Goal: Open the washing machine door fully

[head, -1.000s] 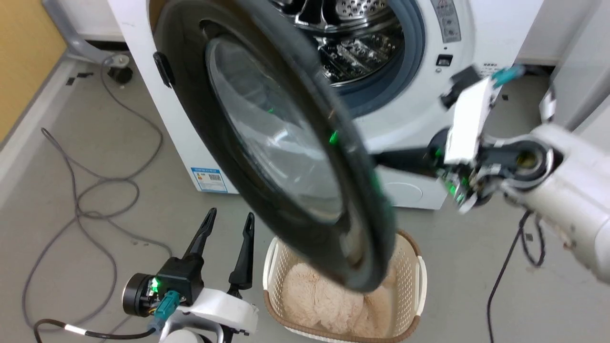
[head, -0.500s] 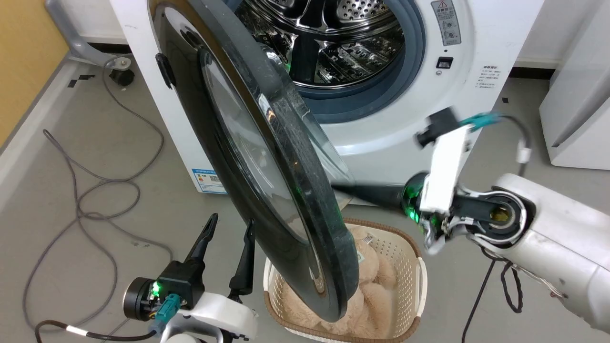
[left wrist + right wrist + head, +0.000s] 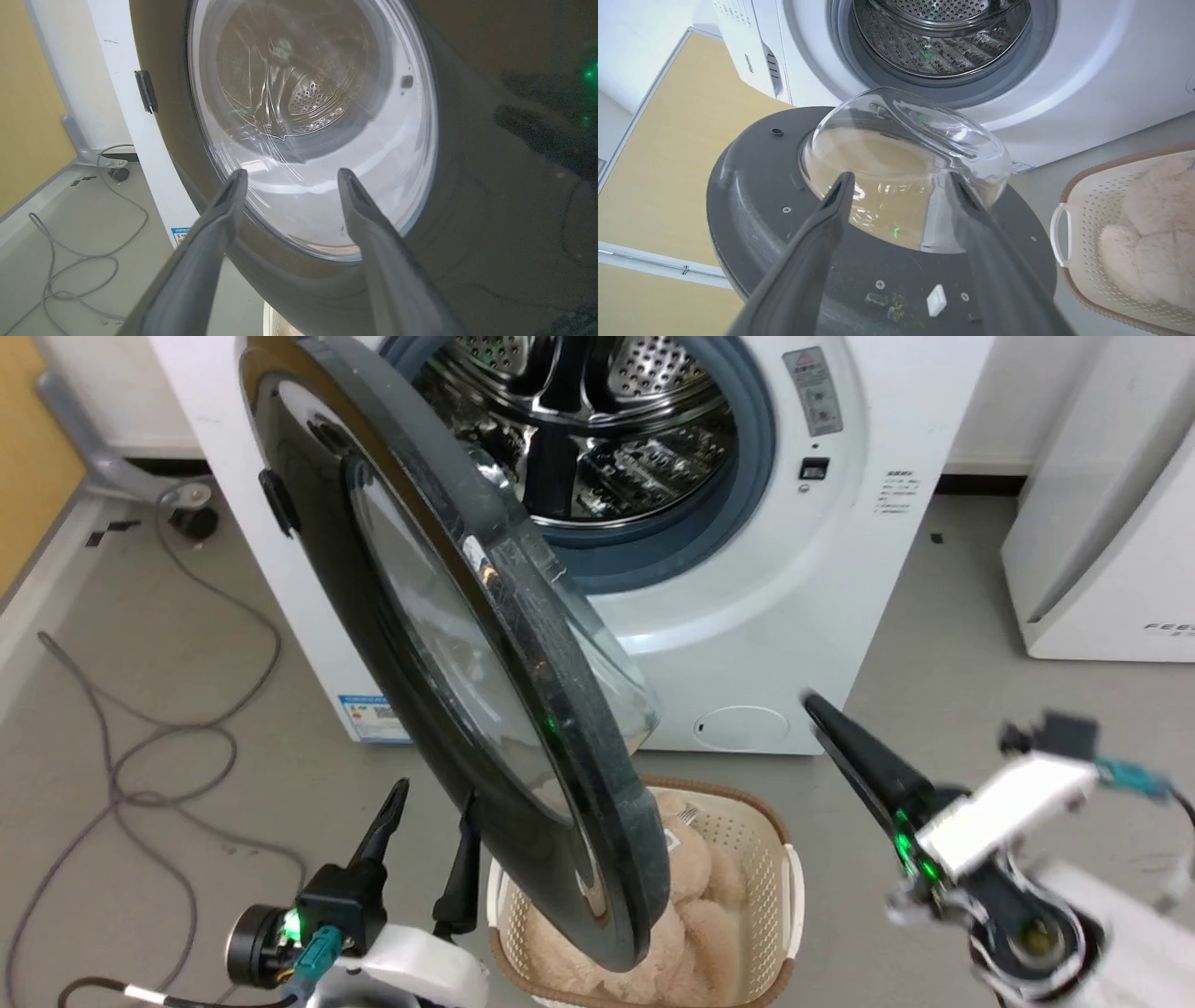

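Washing machine door is standing half open; the spread, empty right end effector is facing its inside, so push near the rim.

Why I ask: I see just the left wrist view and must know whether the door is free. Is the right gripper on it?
Observer: No. The head view shows the right gripper apart from the washing machine door, off to its right.
Operator: Anything beneath the door that I should mind?
Observer: Yes. A basket holding a beige plush toy stands on the floor under the door's lower edge.
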Controlling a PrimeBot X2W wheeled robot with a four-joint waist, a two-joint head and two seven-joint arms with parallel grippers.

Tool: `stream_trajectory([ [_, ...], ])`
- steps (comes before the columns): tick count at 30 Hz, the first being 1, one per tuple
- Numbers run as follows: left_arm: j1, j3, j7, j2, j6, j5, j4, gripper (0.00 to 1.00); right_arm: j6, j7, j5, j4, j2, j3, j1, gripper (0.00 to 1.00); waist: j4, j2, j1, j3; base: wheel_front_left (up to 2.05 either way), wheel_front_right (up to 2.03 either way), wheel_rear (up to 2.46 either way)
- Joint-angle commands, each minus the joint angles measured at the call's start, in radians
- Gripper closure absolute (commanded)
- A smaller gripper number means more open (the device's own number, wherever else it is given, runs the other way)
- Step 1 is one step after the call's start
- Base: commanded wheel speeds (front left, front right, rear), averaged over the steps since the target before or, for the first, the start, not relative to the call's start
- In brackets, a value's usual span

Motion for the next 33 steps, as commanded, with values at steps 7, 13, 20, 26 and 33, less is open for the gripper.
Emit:
stream_trajectory([
  [7,0.028,0.008,0.001,0.016,0.012,-0.017,0.021,0.0,0.001,-0.028,-0.293,0.143,0.075,-0.338,0.285,0.0,-0.018,-0.0001,0.0,-0.032,0.0,0.0,0.0],
  [13,0.041,0.01,0.002,0.024,0.016,-0.026,0.023,0.0,0.001,-0.028,-0.693,0.177,0.215,-0.693,0.483,0.0,-0.019,-0.0001,0.0,-0.044,0.0,0.0,0.0],
  [20,0.046,0.013,0.004,0.034,0.022,-0.034,0.026,0.0,0.001,-0.028,-1.312,0.054,0.39,-1.045,0.636,0.0,-0.016,-0.0001,0.0,-0.052,0.0,0.0,0.0],
  [26,0.045,0.016,0.004,0.039,0.029,-0.04,0.023,0.0,0.001,0.037,-1.756,-0.171,0.514,-1.163,0.707,0.0,-0.016,-0.0001,0.0,-0.05,0.0,0.0,0.0],
  [33,0.036,0.011,0.004,0.043,0.031,-0.043,0.023,0.0,0.001,0.147,-1.994,-0.353,0.554,-1.12,0.78,0.0,-0.007,-0.0001,0.0,-0.052,0.0,0.0,0.0],
])
